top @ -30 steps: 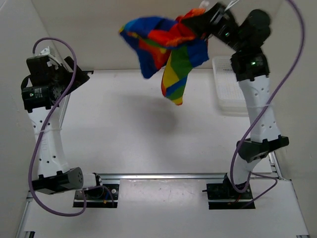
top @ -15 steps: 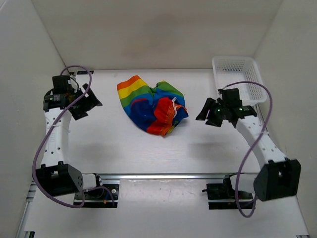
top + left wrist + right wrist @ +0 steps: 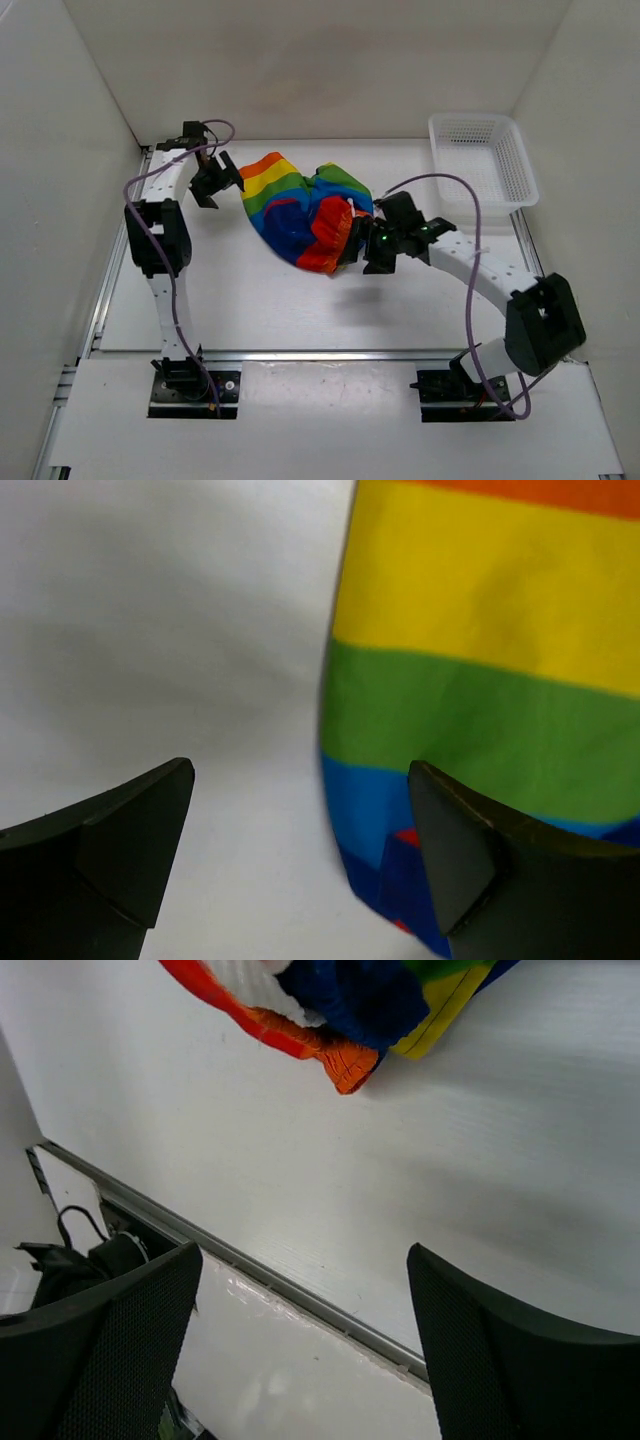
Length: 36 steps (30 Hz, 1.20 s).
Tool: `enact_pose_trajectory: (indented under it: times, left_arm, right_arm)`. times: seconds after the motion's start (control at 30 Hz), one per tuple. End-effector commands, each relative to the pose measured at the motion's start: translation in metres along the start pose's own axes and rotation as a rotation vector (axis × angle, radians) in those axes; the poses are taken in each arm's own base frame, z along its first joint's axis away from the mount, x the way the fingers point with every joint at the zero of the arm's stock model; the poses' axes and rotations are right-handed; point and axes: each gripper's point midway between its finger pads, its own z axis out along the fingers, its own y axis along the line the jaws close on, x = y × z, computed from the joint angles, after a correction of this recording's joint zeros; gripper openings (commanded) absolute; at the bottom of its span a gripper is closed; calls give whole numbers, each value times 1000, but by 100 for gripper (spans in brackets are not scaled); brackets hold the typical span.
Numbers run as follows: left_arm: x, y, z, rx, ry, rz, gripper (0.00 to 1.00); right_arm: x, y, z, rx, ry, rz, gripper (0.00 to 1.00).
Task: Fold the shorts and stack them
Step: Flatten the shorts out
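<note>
Only the overhead view shows the basket (image 3: 480,160), well apart from the shorts (image 3: 300,215).

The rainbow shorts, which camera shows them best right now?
The top external view: the shorts show whole, crumpled on the table. The left wrist camera catches only a close striped edge; the right wrist camera only an orange and blue corner at its top edge.
</note>
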Motion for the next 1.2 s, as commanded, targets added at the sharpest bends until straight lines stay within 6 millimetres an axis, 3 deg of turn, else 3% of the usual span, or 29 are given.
enact_pose_trajectory:
  times: [0.0,0.03,0.07,0.1,0.17,0.2,0.3,0.33,0.4,0.43,0.47,0.5,0.53,0.57,0.6,0.63,0.7,0.73,0.8,0.83,0.87,0.93,0.97,1.0,1.03,1.07,1.1,1.13,1.17]
  left_arm:
    - [-24,-21,1,-62,-64,27,99]
    - [-27,-24,9,-78,-65,36,99]
    - [-40,-41,6,-62,-109,56,99]
    - [-33,-27,31,-125,-62,52,99]
    - [-32,-34,53,-113,-45,53,96]
    - [-30,-35,60,-108,-31,52,93]
    - [-23,-28,76,-123,-7,40,81]
    - [-21,-30,78,-108,-1,40,75]
    - [-20,-31,81,-100,2,40,38]
    - [-19,-33,81,-89,9,39,20]
    - [-18,-34,80,-80,14,39,10]
    - [-24,-42,66,-56,-8,42,10]
    - [-27,-47,57,-37,-20,43,10]
    - [-31,-51,47,-26,-38,45,10]
    - [-45,-54,21,-11,-92,40,10]
    - [-49,-59,8,3,-116,43,10]
    - [-76,-58,-28,51,-198,18,10]
    - [-86,-67,-58,110,-238,18,10]
    - [-103,-69,-94,176,-297,-4,10]
    - [-110,-82,-129,249,-341,-13,10]
    - [-112,-89,-146,285,-369,-1,10]
    - [-112,-89,-169,307,-396,-12,10]
    - [-109,-94,-193,338,-426,1,10]
    - [-104,-93,-199,339,-427,1,10]
    - [-94,-91,-192,328,-398,2,10]
    - [-87,-89,-209,327,-419,12,10]
    - [-76,-95,-210,335,-406,28,10]
    - [-60,-90,-194,311,-355,34,10]
    - [-49,-90,-207,311,-368,43,10]
  right_arm:
    - [-7,17,24,-9,7,7,85]
    - [-11,16,30,1,4,8,85]
    - [-9,17,36,7,20,5,84]
    - [-11,17,48,19,28,2,84]
    - [-17,5,68,69,31,0,80]
    - [-24,9,73,63,25,-11,67]
    - [-34,-1,94,116,24,-15,61]
    - [-42,2,97,117,8,-28,63]
    - [-46,-4,108,140,10,-24,66]
    - [-58,-4,111,151,-17,-21,63]
    - [-61,-14,119,170,-8,-13,55]
    - [-67,-17,122,173,-13,-6,32]
    - [-81,-14,128,165,-31,-2,0]
    - [-93,-24,124,197,-38,14,0]
    - [-106,-23,121,193,-57,14,0]
    - [-131,-7,110,151,-104,0,0]
    - [-170,-9,87,146,-171,-10,0]
    - [-211,7,61,96,-260,-24,0]
    - [-243,20,26,69,-322,-46,0]
    - [-263,24,5,47,-365,-39,0]
    - [-282,48,-22,-16,-420,-80,0]
    - [-292,64,-58,-56,-476,-122,0]
    - [-293,74,-70,-74,-496,-150,0]
    - [-287,80,-88,-73,-507,-182,0]
    - [-279,82,-92,-83,-491,-183,0]
    - [-266,73,-84,-75,-451,-190,0]
    - [-253,76,-96,-80,-445,-205,0]
    - [-242,69,-95,-68,-427,-208,0]
    - [-230,62,-94,-57,-407,-197,0]
